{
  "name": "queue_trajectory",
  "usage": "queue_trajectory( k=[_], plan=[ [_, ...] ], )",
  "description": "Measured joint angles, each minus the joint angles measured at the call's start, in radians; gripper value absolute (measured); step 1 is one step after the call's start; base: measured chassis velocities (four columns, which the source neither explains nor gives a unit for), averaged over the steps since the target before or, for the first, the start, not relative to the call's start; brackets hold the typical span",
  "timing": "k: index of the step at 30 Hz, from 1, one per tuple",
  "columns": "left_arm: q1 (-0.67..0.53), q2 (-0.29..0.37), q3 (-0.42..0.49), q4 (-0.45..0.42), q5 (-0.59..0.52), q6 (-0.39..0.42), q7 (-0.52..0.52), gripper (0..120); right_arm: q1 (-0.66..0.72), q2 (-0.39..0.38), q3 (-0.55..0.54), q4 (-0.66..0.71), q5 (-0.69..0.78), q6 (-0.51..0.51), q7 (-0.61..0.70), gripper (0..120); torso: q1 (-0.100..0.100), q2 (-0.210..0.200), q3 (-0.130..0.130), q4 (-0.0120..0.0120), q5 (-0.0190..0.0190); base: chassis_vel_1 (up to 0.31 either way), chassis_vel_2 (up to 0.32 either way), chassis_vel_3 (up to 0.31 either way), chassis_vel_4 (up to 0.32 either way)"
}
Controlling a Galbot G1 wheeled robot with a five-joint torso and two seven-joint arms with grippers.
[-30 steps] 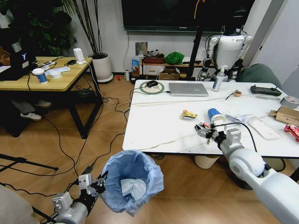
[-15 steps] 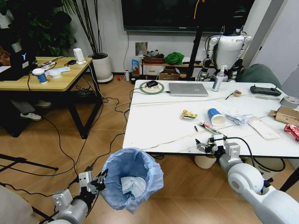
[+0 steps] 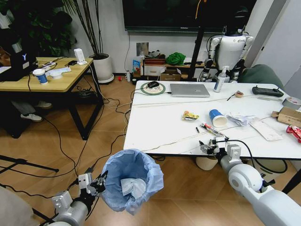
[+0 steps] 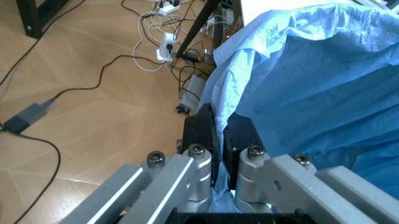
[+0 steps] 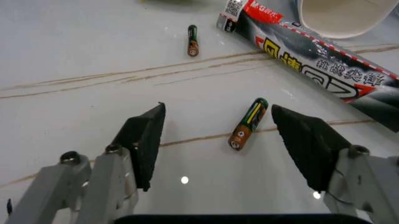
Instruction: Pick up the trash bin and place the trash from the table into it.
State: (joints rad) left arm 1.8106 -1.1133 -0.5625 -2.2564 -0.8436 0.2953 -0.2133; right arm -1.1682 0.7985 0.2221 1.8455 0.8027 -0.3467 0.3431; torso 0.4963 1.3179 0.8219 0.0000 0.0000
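Over the glossy table [image 3: 155, 127], right gripper [image 5: 218, 140] jaws apart; left gripper [image 4: 219, 135] pinches the trash bin's [image 3: 132, 181] crinkled liner.

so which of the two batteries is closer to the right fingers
The battery lying between the open fingers of the right gripper; the other battery lies farther out on the table, beyond the fingertips.

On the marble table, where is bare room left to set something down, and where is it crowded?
The table is bare along its left side, from the mouse mat to the front edge, bordered by the yellow wrapper. It is crowded on the right: blue cup, tube, white wrappers, cardboard. The right gripper hovers over a battery.
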Motion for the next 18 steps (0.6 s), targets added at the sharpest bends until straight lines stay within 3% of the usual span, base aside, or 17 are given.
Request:
queue_trajectory(
  k=[14,18],
  plan=[
    [0.018,0.0,-0.007,-0.016,0.001,-0.001,0.0,0,-0.039,-0.005,0.029,-0.004,0.004,0.011,-0.005,7,0.0,0.0,0.0,-0.0001,0.0,0.0,0.0,0.0,0.0],
    [0.018,0.0,-0.008,-0.017,0.0,-0.001,0.0,0,-0.041,-0.003,0.033,-0.004,0.005,0.012,-0.007,0,0.0,0.0,0.0,-0.0001,-0.0001,0.0,0.0,0.0,0.0]
  ],
)
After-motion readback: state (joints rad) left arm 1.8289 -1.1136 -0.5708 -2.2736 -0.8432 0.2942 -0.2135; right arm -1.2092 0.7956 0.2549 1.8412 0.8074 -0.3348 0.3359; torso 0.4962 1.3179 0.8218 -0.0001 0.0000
